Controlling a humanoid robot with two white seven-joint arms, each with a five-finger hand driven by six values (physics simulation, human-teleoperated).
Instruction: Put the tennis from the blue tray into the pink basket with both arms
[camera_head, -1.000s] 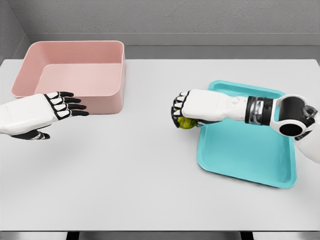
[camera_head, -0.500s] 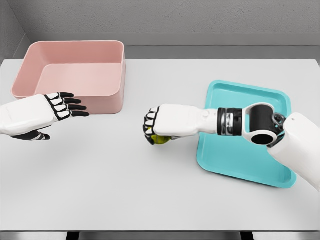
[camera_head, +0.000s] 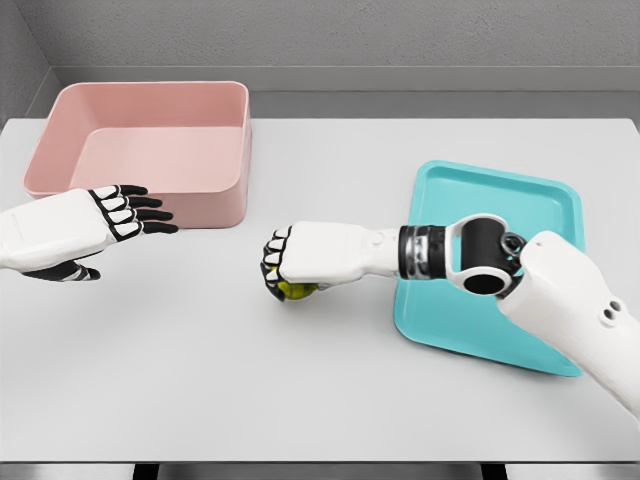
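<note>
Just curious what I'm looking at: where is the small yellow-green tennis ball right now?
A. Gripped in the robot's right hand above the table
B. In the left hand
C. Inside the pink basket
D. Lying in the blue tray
A: the right hand is curled around the yellow-green tennis ball over the bare white table, between tray and basket.

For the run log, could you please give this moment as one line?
right hand: shut on tennis ball, mid-table | left hand: open | pink basket: empty

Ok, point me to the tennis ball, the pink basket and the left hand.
tennis ball (camera_head: 295, 291), head view, on the yellow patch showing below the right hand's fingers.
pink basket (camera_head: 215, 203), head view, on its front wall.
left hand (camera_head: 115, 217), head view, on the knuckles, fingers spread.
</note>
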